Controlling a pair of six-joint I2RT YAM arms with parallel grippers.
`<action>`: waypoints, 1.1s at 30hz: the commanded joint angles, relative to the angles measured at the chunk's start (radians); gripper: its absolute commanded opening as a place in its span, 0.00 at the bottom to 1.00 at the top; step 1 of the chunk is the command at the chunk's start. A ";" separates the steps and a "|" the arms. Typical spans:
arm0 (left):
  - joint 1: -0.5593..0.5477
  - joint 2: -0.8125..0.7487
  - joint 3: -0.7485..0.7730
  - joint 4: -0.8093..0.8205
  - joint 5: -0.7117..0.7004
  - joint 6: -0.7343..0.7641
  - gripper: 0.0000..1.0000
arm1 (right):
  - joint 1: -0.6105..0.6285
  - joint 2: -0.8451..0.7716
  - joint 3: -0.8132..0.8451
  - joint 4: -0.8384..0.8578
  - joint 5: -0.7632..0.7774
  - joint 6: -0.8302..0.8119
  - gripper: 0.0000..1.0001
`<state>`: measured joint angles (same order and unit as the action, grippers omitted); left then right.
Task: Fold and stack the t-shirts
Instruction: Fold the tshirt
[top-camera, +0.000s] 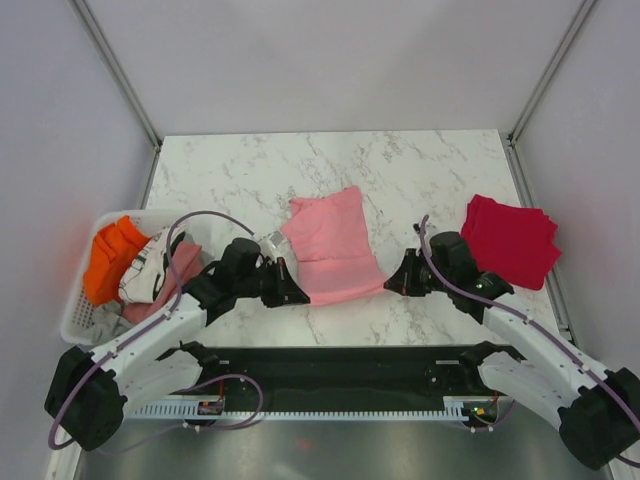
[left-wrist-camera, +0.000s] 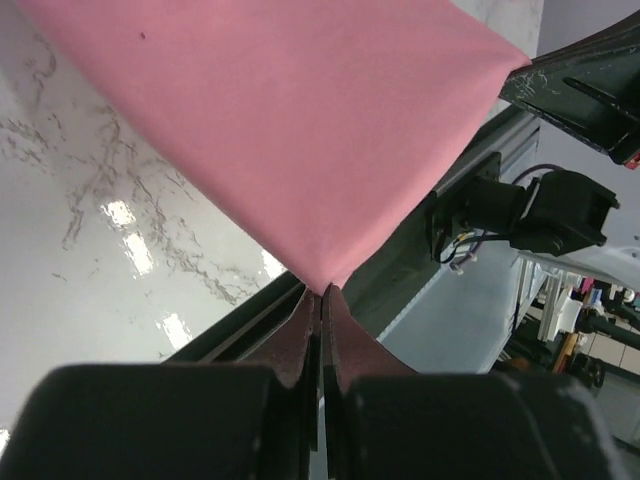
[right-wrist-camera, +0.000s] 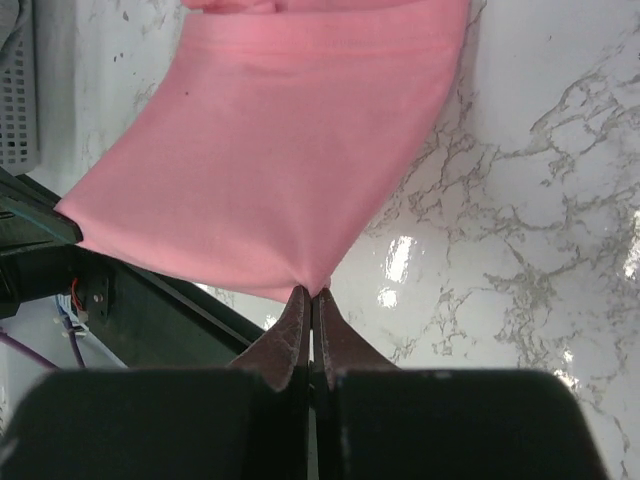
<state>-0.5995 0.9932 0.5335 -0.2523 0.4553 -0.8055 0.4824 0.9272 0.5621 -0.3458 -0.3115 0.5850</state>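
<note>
The left tool (left-wrist-camera: 322, 292) is clenched on the near left corner of the pink shirt (top-camera: 333, 250). Its wrist view shows the cloth pinched at the very tips, with only a small point of fabric between the jaws. The right tool (right-wrist-camera: 312, 292) is likewise clenched on the near right corner, also with a shallow bite. Between them the shirt's near hem runs taut along the near edge of the desk (top-camera: 400, 170). The rest of the shirt lies toward the middle as a narrow panel, its far end flat on the marble.

The step in hand looks like a fold of the near hem over toward the far end. To do it well:
- Raise both corners together and at the same height, so the hem stays straight.
- Hold only light tension across the hem, since grips this shallow could slip if the arms pull apart.
- Carry the hem forward low, let the far end stay anchored, line edge to edge, then release both sides at once.

The red shirt (top-camera: 508, 240) lies folded on the right of the desk, well apart, likely where the pink one will be stacked. A basket (top-camera: 75, 320) of other cloth stands at the left.
</note>
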 joint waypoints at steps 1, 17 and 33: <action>-0.005 -0.077 0.023 -0.067 0.048 -0.043 0.02 | 0.002 -0.068 0.097 -0.145 0.038 -0.004 0.00; 0.155 0.093 0.268 -0.077 0.115 -0.040 0.02 | -0.028 0.294 0.508 -0.153 0.224 -0.126 0.00; 0.443 0.717 0.611 0.057 0.167 0.002 0.02 | -0.143 0.997 1.040 0.005 0.082 -0.102 0.00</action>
<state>-0.2047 1.5887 1.0462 -0.2573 0.5781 -0.8307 0.3691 1.8069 1.4582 -0.4202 -0.1905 0.4675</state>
